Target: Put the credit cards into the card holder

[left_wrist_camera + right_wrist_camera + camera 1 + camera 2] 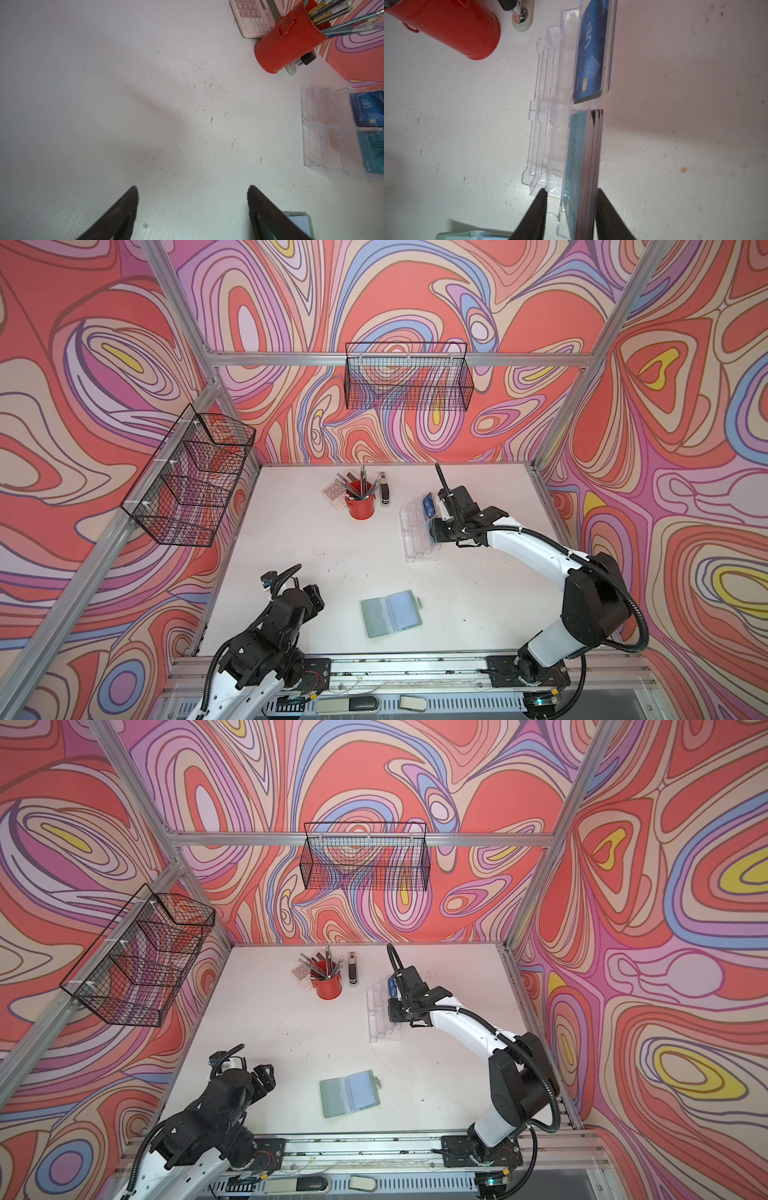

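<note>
Your right gripper (pixel 572 191) straddles the teal-fronted cards (pixel 576 153) in the stand (pixel 542 133), jaws apart, nothing clamped. Left gripper (pixel 192 188): jaws wide, over the table (pixel 124 104). Holder (pixel 390 613) lies unfolded near the table's front.

Both top views hide the fingertips of the right hand (pixel 571 190) and most of the stack of teal and pinkish plastic cards (pixel 579 158) under the arm's black wrist. The right wrist view crops that stack and leaves the sage-green leather-like card holder (pixel 467 235) a mere sliver; in the left wrist view a finger (pixel 270 218) of the left hand (pixel 192 187) covers much of it. There the blue plastic VIP card (pixel 367 108) and pink calculator (pixel 251 18) run off frame; the red metal pen cup (pixel 284 45) hides most of the stapler (pixel 301 62).
</note>
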